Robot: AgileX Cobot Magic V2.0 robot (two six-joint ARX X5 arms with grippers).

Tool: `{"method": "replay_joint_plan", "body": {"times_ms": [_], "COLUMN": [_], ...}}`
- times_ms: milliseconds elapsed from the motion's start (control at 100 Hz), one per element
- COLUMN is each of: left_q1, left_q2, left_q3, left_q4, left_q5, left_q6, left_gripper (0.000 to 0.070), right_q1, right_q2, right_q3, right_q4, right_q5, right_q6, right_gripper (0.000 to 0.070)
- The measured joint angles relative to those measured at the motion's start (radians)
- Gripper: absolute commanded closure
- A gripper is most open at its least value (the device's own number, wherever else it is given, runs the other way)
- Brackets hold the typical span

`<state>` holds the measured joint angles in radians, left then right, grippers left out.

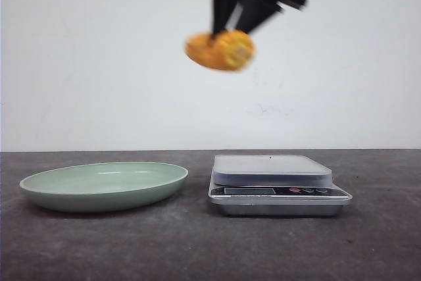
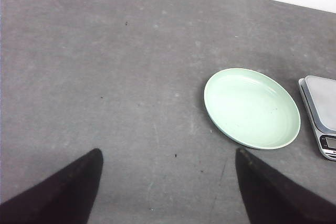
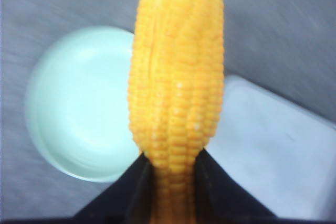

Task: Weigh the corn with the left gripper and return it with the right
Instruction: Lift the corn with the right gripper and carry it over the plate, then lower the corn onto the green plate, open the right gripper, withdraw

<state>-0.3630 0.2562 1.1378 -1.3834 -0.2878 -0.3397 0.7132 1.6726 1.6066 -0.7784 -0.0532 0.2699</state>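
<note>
A pale green plate (image 1: 104,185) sits on the dark grey table (image 1: 197,248), toward its left side, shallow and wide-rimmed. Just beside it, to the right and nearer the table's middle, stands a silver kitchen scale (image 1: 276,185) with a flat grey platform, a small display and red buttons on its front. A plain white wall (image 1: 85,64) rises behind the table's far edge.

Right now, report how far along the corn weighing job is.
Looks done: the scale platform is bare, and the left gripper is open and empty, so weighing seems over. In hand: the right gripper holds the corn high above the table. Left: setting it down on the empty green plate.
</note>
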Motion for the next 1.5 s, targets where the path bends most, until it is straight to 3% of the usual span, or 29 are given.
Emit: {"method": "replay_joint_plan", "body": {"times_ms": [350,650,690,840,1030,1320,1500], "left_q1": [0.000,0.000,0.000,0.000,0.000,0.000,0.000], "left_q2": [0.000,0.000,0.000,0.000,0.000,0.000,0.000], "left_q3": [0.000,0.000,0.000,0.000,0.000,0.000,0.000], "left_q4": [0.003,-0.004,-0.003,-0.004,-0.004,-0.016,-0.019], "left_q5": [0.000,0.006,0.006,0.006,0.006,0.006,0.006], "left_q6": [0.000,-0.012,-0.013,-0.016,-0.015,-0.015,-0.015], "left_gripper": [0.0226,0.0226,0.0226,0.0226,0.0226,0.0226,0.0226], "right_q1": [0.155,0.171,0.170,0.169,0.170,0.156,0.085], "right_q2": [0.172,0.349,0.362,0.374,0.374,0.360,0.208], "right_q3": [0.018,0.018,0.018,0.018,0.018,0.018,0.017], "right_q4": [0.143,0.222,0.229,0.253,0.323,0.304,0.235], "right_q5": [-0.027,-0.029,-0.025,0.037,0.062,0.103,0.098], "right_q6": [0.080,0.167,0.174,0.212,0.255,0.261,0.216], "right_gripper": [0.0700,0.0699,0.0657,0.0302,0.0061,0.0039,0.0041]}}
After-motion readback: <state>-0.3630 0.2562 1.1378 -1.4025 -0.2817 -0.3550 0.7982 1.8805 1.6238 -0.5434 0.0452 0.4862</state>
